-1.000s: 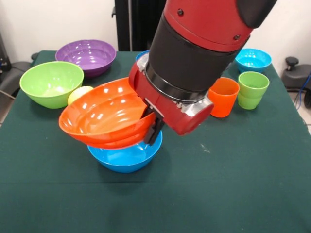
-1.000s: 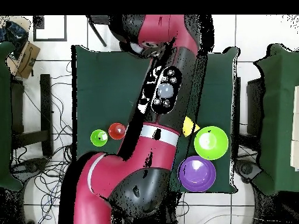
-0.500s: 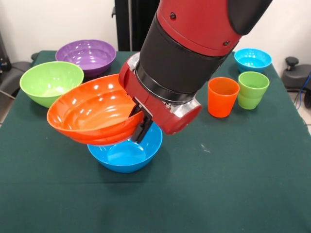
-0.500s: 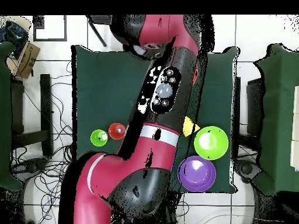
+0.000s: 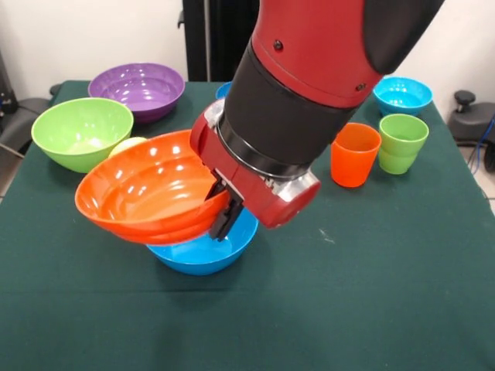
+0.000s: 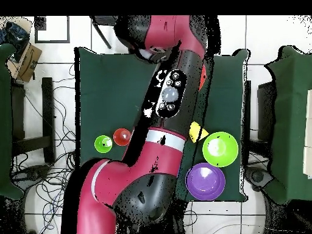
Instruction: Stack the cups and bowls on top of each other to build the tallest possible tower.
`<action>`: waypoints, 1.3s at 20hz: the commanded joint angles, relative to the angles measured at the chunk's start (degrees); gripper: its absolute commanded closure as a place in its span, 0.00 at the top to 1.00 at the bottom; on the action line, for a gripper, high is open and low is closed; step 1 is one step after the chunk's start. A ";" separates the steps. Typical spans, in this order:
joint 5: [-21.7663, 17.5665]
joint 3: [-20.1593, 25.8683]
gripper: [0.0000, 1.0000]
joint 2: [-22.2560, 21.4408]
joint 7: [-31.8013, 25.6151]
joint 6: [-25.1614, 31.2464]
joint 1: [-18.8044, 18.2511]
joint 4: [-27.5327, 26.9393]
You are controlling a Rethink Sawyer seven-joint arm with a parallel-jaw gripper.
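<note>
While the fingers (image 5: 224, 210) clench the near rim of the glossy orange plastic bowl (image 5: 147, 193), we note it hangs tilted, offset toward the lime green bowl (image 5: 81, 131), above the blue plastic bowl (image 5: 205, 247) on the surface (image 5: 387, 278).

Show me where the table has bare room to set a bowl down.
The near strip of green cloth in front of the blue bowl, and the near right side below the orange cup, are bare. The far left is crowded by the lime bowl and purple bowl.
</note>
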 commanded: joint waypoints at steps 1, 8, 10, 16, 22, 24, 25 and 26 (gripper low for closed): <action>-5.12 5.61 0.00 3.14 -9.44 -4.90 1.24 4.15; -6.28 6.05 0.00 1.77 -7.94 -8.47 3.26 10.12; -6.29 6.20 0.00 1.43 -8.68 -8.48 3.37 11.17; -7.10 6.65 0.00 -1.03 -9.27 -9.93 4.64 16.80; -8.93 7.99 0.00 -4.08 -10.27 -12.31 5.45 22.44; -9.41 8.42 0.00 -4.44 -10.97 -12.78 5.16 22.84; -9.61 8.56 0.00 -4.49 -11.19 -12.89 5.04 22.84; -10.22 8.98 1.00 -4.60 -11.41 -12.81 4.83 22.60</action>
